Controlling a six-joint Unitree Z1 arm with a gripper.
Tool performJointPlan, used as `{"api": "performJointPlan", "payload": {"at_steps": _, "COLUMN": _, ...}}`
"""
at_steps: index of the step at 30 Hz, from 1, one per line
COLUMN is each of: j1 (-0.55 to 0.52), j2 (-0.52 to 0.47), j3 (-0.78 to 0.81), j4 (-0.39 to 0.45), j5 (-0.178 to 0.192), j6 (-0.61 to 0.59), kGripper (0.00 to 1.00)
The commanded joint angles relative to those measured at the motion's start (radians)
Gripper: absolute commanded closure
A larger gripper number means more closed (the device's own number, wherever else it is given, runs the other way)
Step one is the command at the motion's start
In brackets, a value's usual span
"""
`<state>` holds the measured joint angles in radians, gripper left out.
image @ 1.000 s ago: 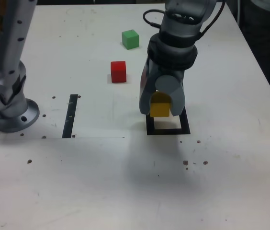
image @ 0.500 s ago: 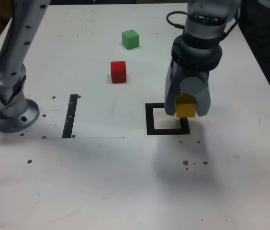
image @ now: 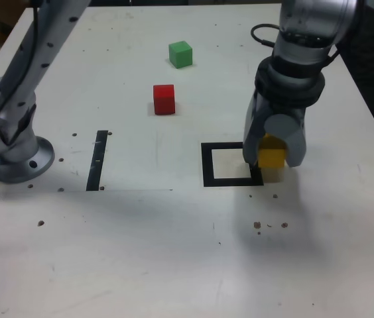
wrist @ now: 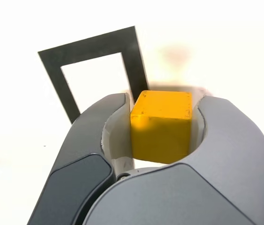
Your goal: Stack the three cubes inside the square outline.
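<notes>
The gripper [wrist: 162,129] clamped a yellow cube [wrist: 161,125] between its two curved grey fingers [wrist: 92,136], one pressing each side face, with the cube's top face and near face in view. The square outline [wrist: 94,75] of black tape lay on the white table [wrist: 216,47] at about ten o'clock from the cube. Its nearest edge passed behind the cube's corner, and its pale centre lay bare.

A white tabletop [image: 140,252] fills the exterior view, dotted with small dark specks [image: 270,225] and screw holes. A thin straight strip of black tape [image: 97,160] lies on it toward the exterior view's left, running front to back.
</notes>
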<state>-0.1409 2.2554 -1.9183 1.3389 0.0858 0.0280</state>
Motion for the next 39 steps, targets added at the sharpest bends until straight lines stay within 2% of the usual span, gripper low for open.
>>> {"api": "performJointPlan", "payload": {"at_steps": 1, "j1": 0.001, "j2": 0.011, "j3": -0.009, "j4": -0.001, "j5": 0.006, "j6": 0.006, "kGripper": 0.71}}
{"api": "performJointPlan", "payload": {"at_steps": 9, "j1": 0.007, "j2": 0.042, "j3": -0.025, "j4": 0.025, "j5": -0.004, "j6": 0.017, "kGripper": 0.46}}
{"api": "performJointPlan", "payload": {"at_steps": 13, "j1": 0.011, "j2": 0.054, "j3": -0.033, "j4": 0.023, "j5": -0.01, "j6": 0.032, "kGripper": 0.28}}
{"api": "performJointPlan", "payload": {"at_steps": 15, "j1": 0.011, "j2": 0.05, "j3": -0.039, "j4": 0.024, "j5": -0.007, "j6": 0.039, "kGripper": 0.19}}
{"api": "performJointPlan", "payload": {"at_steps": 17, "j1": 0.012, "j2": 0.042, "j3": -0.042, "j4": 0.028, "j5": 0.002, "j6": 0.043, "kGripper": 0.14}}
{"api": "performJointPlan", "payload": {"at_steps": 24, "j1": 0.013, "j2": -0.025, "j3": -0.036, "j4": 0.08, "j5": 0.068, "j6": 0.044, "kGripper": 0.03}}
{"api": "performJointPlan", "payload": {"at_steps": 27, "j1": 0.031, "j2": -0.089, "j3": 0.004, "j4": 0.126, "j5": 0.097, "j6": 0.045, "kGripper": 0.01}}
{"api": "performJointPlan", "payload": {"at_steps": 30, "j1": 0.074, "j2": -0.174, "j3": 0.092, "j4": 0.147, "j5": 0.107, "j6": 0.048, "kGripper": 0.01}}
{"api": "performJointPlan", "payload": {"at_steps": 35, "j1": 0.193, "j2": -0.312, "j3": 0.294, "j4": 0.105, "j5": 0.106, "j6": 0.071, "kGripper": 0.01}}
{"api": "performJointPlan", "payload": {"at_steps": 39, "j1": 0.298, "j2": -0.392, "j3": 0.451, "j4": 0.004, "j5": 0.103, "j6": 0.103, "kGripper": 0.01}}
